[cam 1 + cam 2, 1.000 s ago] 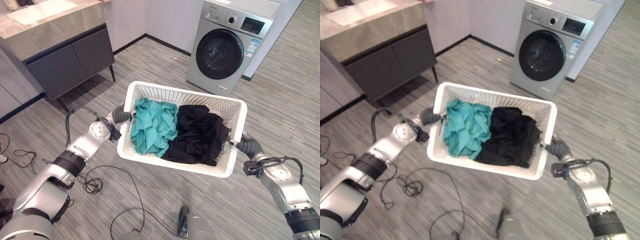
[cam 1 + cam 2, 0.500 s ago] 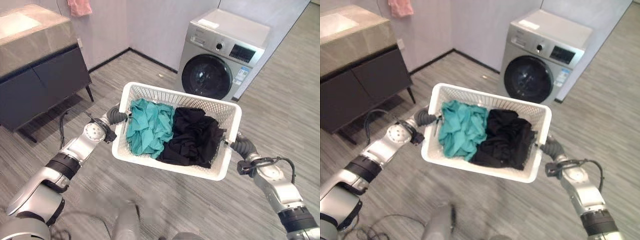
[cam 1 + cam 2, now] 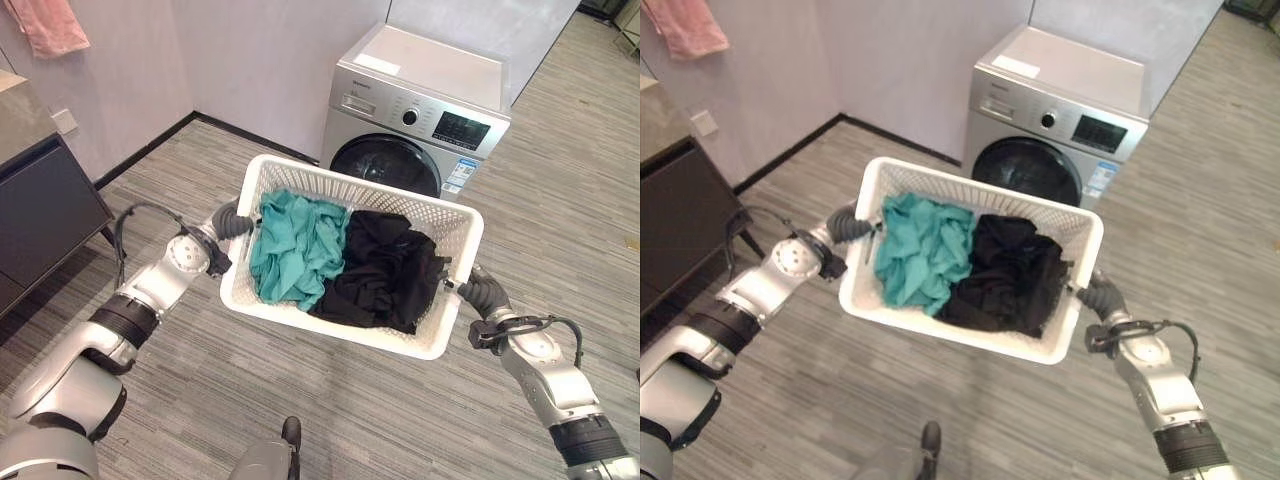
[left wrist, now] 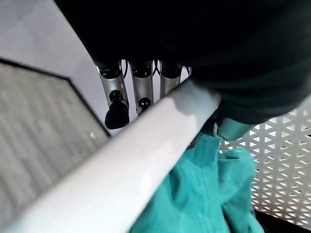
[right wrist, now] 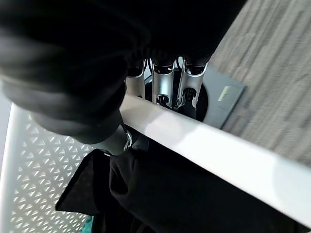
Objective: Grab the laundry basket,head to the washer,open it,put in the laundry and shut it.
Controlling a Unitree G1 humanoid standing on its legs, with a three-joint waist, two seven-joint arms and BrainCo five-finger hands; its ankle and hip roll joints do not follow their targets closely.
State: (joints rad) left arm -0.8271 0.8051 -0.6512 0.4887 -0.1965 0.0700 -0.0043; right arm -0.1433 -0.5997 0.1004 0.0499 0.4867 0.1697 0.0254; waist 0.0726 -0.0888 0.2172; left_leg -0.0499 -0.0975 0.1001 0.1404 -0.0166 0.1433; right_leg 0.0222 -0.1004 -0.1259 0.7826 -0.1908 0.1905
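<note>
White plastic with a perforated wall, the laundry basket [image 3: 452, 218] is held up off the floor [image 3: 560, 200] between the two hands, one at each short end; its far long side overlaps the lower front of the washer [image 3: 420, 120] in the head views. Inside lie two heaps of laundry: a teal cloth [image 3: 295, 245] on the left half and a black cloth [image 3: 385, 270] on the right half, touching along the middle and lying below the rim.

The left hand [image 3: 232, 220] is at the basket's left end; its wrist view shows fingers [image 4: 112, 90] hanging down outside the white rim [image 4: 146, 145] and the thumb on the inner side just above the teal cloth, so the hand is clamped on that rim. The right hand [image 3: 470, 290] is at the right end; its wrist view shows the same hold, fingers [image 5: 163, 85] down the outside of the rim [image 5: 204, 141], thumb inside against the black cloth [image 5: 184, 194].

The washer is silver-grey with a round dark door [image 3: 385, 165], which is closed, and a dial and a dark display along its top front; it stands against the far wall [image 3: 250, 60] on grey wood-grain floor. A dark cabinet [image 3: 40, 220] stands at the far left; a pink towel [image 3: 50, 25] hangs on the wall above it.
</note>
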